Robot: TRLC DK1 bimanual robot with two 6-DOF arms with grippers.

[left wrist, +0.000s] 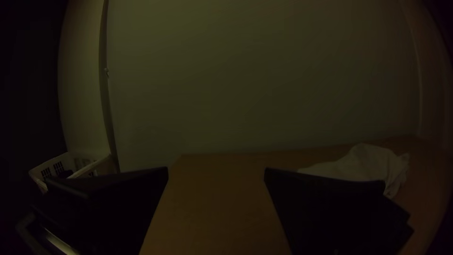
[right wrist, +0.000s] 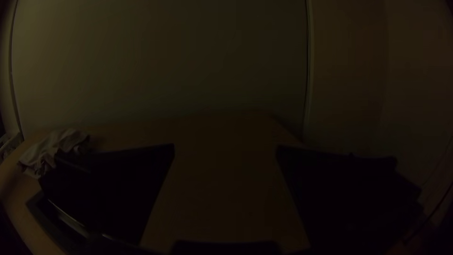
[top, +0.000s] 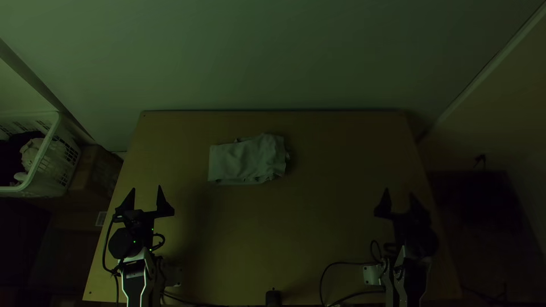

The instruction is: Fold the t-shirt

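Observation:
The pale t-shirt [top: 247, 160] lies as a compact folded bundle on the table, left of the middle and toward the far edge, its right end ruffled. Near the table's left edge, my left gripper [top: 147, 196] stands open with nothing between its fingers, nearer the bases than the cloth. My right gripper [top: 399, 200] is likewise open and empty, by the right edge, well apart from the shirt. In the left wrist view the cloth [left wrist: 373, 165] rises behind one finger of my left gripper [left wrist: 217, 172]. The right wrist view has the shirt [right wrist: 56, 144] beyond my right gripper [right wrist: 225, 148].
A white laundry basket [top: 42, 162] with clothes stands off the table's left side, beside a cardboard box [top: 98, 170]. Cables [top: 341, 264] run near the right arm's base. A small dark object [top: 273, 298] sits at the near edge. A wall rises behind the table [top: 330, 227].

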